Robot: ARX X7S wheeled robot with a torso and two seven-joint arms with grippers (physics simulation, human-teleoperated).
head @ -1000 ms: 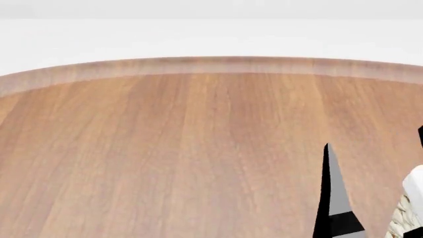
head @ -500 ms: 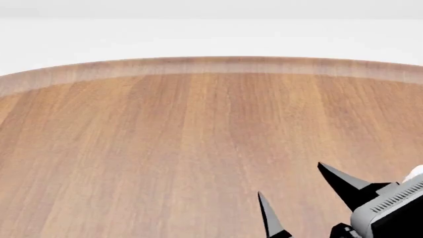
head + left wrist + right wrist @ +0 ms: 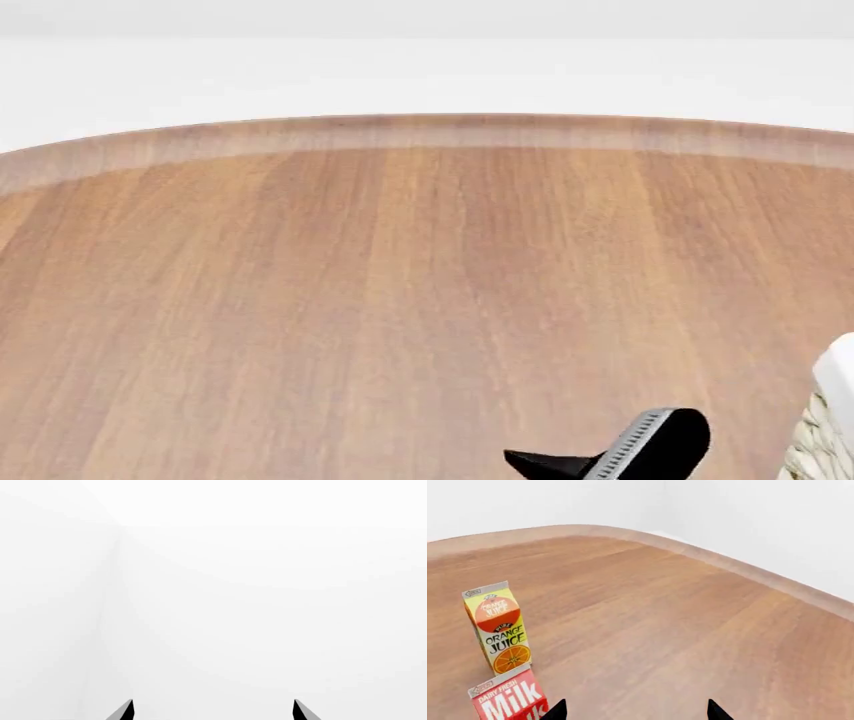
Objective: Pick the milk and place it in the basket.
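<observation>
The milk (image 3: 510, 701), a carton with a red top and white lettering, stands on the wooden table at the edge of the right wrist view, only its upper part showing. My right gripper (image 3: 636, 711) is open with nothing between its fingers, and the milk stands just outside one fingertip (image 3: 557, 709). In the head view only that gripper's body (image 3: 657, 445) and one finger show, low over the table. A corner of the basket (image 3: 830, 400) sits at the right edge, with a white liner over cream wicker. My left gripper (image 3: 212, 711) is open against plain white.
An orange juice carton (image 3: 497, 627) stands upright just behind the milk. The round wooden table (image 3: 400, 300) stretches ahead to its curved far edge (image 3: 427, 130), with a white floor and wall beyond.
My right gripper has turned and sunk toward the bottom of the head view. Its two raised fingers no longer show, only one pointing left. The basket corner is uncovered again.
</observation>
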